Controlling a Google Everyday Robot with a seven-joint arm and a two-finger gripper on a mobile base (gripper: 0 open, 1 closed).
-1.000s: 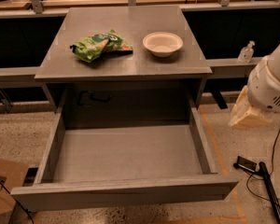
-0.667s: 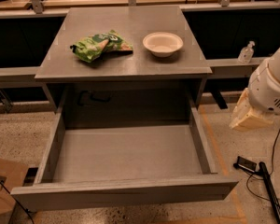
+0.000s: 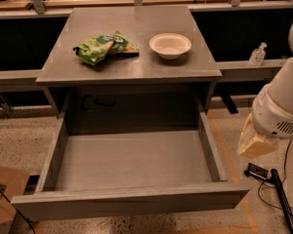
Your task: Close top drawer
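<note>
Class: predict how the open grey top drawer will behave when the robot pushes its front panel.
The top drawer looks empty, so it probably slides in lightly. Its wide front seems rigid; an off-centre push might skew it. The pincer hangs to its right, not touching.

Green snack bag (image 3: 103, 47), white bowl (image 3: 170, 45) on countertop (image 3: 136, 71); bottle (image 3: 257, 54) right.

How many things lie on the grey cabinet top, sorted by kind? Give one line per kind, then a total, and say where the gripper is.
Green snack bags: 1
White bowls: 1
Total on the cabinet top: 2
The top drawer below stands open. The gripper is in view, right of the drawer.
</note>
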